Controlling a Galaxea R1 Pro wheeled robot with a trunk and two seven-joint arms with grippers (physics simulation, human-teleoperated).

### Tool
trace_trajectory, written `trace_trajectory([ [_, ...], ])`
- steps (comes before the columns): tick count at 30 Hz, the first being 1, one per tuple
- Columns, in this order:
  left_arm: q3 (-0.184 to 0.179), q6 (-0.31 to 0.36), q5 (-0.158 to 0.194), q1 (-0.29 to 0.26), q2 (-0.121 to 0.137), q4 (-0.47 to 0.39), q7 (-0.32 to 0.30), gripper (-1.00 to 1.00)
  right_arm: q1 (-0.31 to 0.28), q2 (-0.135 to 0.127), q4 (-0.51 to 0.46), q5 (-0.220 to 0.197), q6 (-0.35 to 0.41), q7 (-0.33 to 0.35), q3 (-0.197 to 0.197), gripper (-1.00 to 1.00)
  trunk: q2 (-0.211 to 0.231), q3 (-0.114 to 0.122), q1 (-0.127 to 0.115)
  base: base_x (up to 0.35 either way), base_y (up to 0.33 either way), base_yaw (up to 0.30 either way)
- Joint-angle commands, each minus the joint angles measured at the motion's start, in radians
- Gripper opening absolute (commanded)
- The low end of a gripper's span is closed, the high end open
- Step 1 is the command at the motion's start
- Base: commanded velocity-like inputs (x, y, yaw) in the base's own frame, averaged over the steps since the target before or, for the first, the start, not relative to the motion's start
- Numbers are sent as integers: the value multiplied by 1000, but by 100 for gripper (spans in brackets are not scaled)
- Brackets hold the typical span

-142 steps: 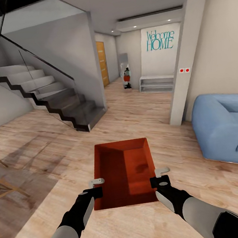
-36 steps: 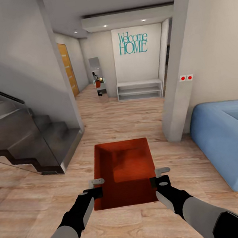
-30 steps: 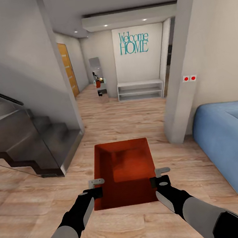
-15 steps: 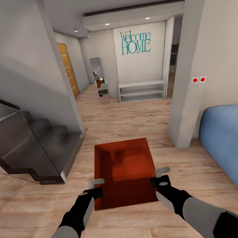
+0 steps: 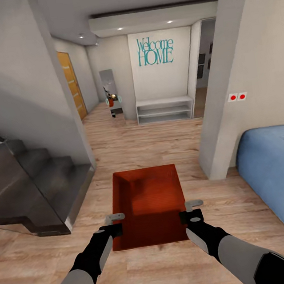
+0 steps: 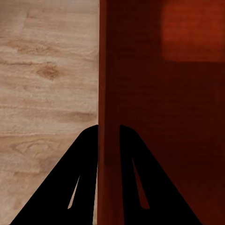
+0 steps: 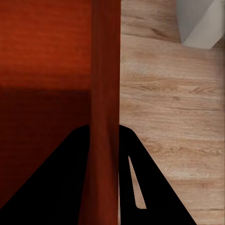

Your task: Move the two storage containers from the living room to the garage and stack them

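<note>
I carry one orange-red storage container in front of me, level above the light wood plank floor of the living room. My left gripper is shut on its left wall, near the corner closest to me. My right gripper is shut on its right wall, opposite. In the left wrist view the thin wall runs between the two black fingers. The right wrist view shows the other wall pinched the same way. The bin is empty inside.
A dark staircase stands at the left. A pale pillar and a blue sofa stand at the right. Ahead, a hallway leads to a white shelf under a "Welcome HOME" wall, with a wooden door at the left.
The whole view has shifted as the base moved forward towards the hallway; stairs and sofa slid outward. Both grippers kept their hold on the container.
</note>
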Motion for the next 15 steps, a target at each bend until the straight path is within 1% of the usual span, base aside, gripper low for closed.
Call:
trace_trajectory([
  [1, -5, -32, -3, -1, 0, -13, 11, -100, -1, -1, 3, -24, 17, -13, 16, -100, -2, -2, 1, 314, 120, -108],
  [15, -4, -32, -2, -1, 0, -13, 11, -100, -1, -2, 3, -24, 17, -13, 16, -100, -2, -2, 1, 314, 120, -7],
])
